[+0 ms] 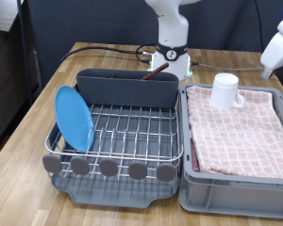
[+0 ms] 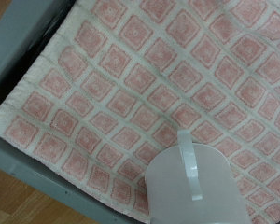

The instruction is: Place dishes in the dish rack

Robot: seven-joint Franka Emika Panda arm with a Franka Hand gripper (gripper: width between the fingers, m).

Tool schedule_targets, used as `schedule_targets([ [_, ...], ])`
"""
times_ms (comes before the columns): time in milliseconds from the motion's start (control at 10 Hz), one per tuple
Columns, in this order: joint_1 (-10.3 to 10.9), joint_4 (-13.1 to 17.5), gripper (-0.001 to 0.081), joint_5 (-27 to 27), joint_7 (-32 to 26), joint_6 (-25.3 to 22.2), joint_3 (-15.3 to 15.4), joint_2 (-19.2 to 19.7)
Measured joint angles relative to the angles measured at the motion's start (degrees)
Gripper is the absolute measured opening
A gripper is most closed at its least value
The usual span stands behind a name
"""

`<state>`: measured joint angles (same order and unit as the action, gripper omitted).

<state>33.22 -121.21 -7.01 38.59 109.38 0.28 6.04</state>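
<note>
Where cloth (image 2: 131,84) ends (bin rim (image 2: 19,56)) — cup (image 2: 191,191).

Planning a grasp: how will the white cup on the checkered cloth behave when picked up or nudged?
The white cup looks rigid and probably light. Its smooth wall may be slippery. Standing on the soft pink cloth, it might tip if nudged near its top.

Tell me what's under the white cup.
The white cup sits on the pink checkered cloth lining the grey bin. The cloth hides the bin's floor.
</note>
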Motion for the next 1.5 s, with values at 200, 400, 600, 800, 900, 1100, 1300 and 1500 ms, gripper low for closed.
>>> schedule_targets([
  [200, 0.0, -1.1, 0.0803, 0.3, 0.0, 1.0, 0.3, 0.5],
  [400, 0.0, -2.6, 0.0803, 0.3, 0.0, 1.7, 0.3, 1.0],
  [600, -0.1, -4.4, 0.0803, 0.2, -0.2, 3.5, 0.0, 1.4],
  [800, -0.1, -6.4, 0.0803, -0.2, -1.4, 6.5, -0.4, 1.4],
  [900, -0.2, -7.3, 0.0803, -0.4, -2.1, 7.5, -0.6, 1.4],
  [1100, -0.2, -8.8, 0.0803, -1.0, -3.5, 9.2, -1.1, 1.5],
  [1300, -0.2, -10.0, 0.0803, -1.2, -4.7, 10.7, -1.6, 1.5],
  [1500, -0.2, -11.3, 0.0803, -1.3, -5.5, 12.3, -2.0, 1.5],
])
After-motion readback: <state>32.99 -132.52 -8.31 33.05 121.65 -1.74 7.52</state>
